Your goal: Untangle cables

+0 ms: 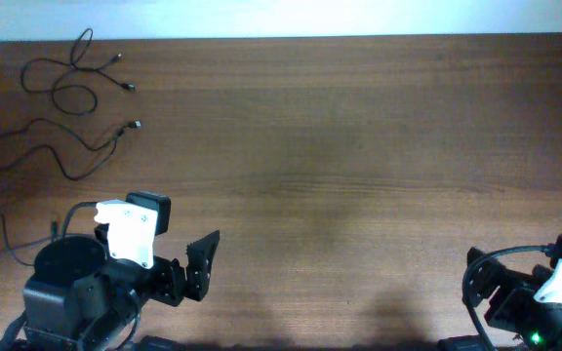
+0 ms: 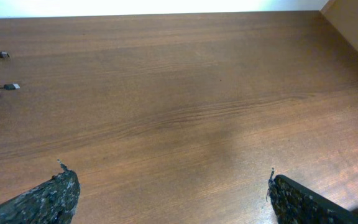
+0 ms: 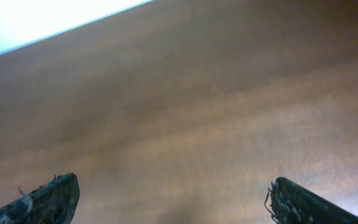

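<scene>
- Brown wood-grain table [image 1: 359,146] is filling the overhead view, with a pale wall strip running along its far edge.
- Thin black cables [image 1: 76,70] are lying loose at about ten o'clock on the table, looping in open curves, with small plugs at their ends pointing toward three o'clock.
- In the left wrist view, four of the plug ends [image 2: 10,86] are showing at about nine o'clock, one silver-tipped.
- Left gripper [image 2: 169,186] is sitting at seven o'clock in the overhead view, well apart from the cables, its fingers spread wide and grasping nothing.
- Right gripper [image 3: 173,193] is sitting at five o'clock, its fingers likewise released and spread over bare wood, touching nothing.
</scene>
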Robot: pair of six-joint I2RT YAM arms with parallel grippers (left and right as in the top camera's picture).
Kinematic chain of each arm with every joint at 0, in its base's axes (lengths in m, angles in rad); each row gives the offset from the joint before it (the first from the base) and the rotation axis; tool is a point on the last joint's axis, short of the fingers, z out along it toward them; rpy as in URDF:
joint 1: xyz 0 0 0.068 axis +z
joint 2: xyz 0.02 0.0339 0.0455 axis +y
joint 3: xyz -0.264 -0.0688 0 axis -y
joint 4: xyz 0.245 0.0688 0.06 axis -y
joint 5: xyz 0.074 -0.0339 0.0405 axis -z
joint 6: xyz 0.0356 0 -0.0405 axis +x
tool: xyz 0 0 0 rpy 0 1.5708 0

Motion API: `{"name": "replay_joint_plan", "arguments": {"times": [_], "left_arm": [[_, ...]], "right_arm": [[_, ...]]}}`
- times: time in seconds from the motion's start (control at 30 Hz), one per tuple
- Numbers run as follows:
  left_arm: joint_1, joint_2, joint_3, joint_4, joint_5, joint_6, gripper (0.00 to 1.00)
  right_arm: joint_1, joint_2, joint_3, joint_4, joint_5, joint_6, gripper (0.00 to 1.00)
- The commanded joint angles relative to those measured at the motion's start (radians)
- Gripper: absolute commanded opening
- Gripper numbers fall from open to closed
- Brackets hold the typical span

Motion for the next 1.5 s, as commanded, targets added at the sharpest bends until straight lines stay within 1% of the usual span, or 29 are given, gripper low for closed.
{"name": "replay_joint_plan", "arguments": {"times": [0.0,0.13,0.27,0.33,0.43,0.5,0.6,0.73,0.8,0.93,0.97,1.13,1.3,1.47], "left_arm": [[0.002,0.000,-0.008,0.001,-0.010,-0.002,0.99],[0.002,0.000,-0.008,0.001,-0.010,-0.002,0.99],[0.002,0.000,-0.008,0.001,-0.010,-0.002,0.99],[0.002,0.000,-0.008,0.001,-0.010,-0.002,0.99],[0.002,0.000,-0.008,0.001,-0.010,-0.002,0.99],[0.002,0.000,-0.008,0.001,-0.010,-0.002,0.99],[0.002,0.000,-0.008,0.001,-0.010,-0.002,0.99],[0.002,0.000,-0.008,0.001,-0.010,-0.002,0.99],[0.002,0.000,-0.008,0.000,-0.010,-0.002,0.99],[0.002,0.000,-0.008,-0.002,-0.010,-0.002,0.99],[0.002,0.000,-0.008,-0.002,-0.010,-0.002,0.99],[0.002,0.000,-0.008,-0.002,-0.010,-0.002,0.99],[0.002,0.000,-0.008,-0.002,-0.010,-0.002,0.99],[0.002,0.000,-0.008,-0.002,-0.010,-0.002,0.99]], "right_arm": [[-0.031,-0.063,-0.121,0.121,0.019,-0.081,0.98],[-0.066,-0.172,-0.345,0.335,-0.045,-0.153,0.99],[-0.146,-0.284,-0.546,0.560,-0.200,-0.229,0.98],[-0.199,-0.330,-0.640,0.661,-0.261,-0.232,0.98],[-0.245,-0.381,-0.770,0.798,-0.290,-0.232,0.99],[-0.246,-0.424,-0.858,0.894,-0.290,-0.235,0.99],[-0.231,-0.493,-0.959,0.994,-0.290,-0.235,0.99],[-0.212,-0.534,-1.027,1.057,-0.283,-0.237,0.98],[-0.196,-0.534,-1.037,1.069,-0.282,-0.271,0.98],[-0.159,-0.534,-1.037,1.074,-0.273,-0.387,0.98],[-0.156,-0.534,-1.037,1.074,-0.264,-0.392,0.98],[-0.155,-0.534,-1.046,1.085,-0.217,-0.391,0.99],[-0.155,-0.534,-1.133,1.247,-0.218,-0.375,0.98],[-0.153,-0.534,-1.213,1.335,-0.210,-0.329,0.99]]}}
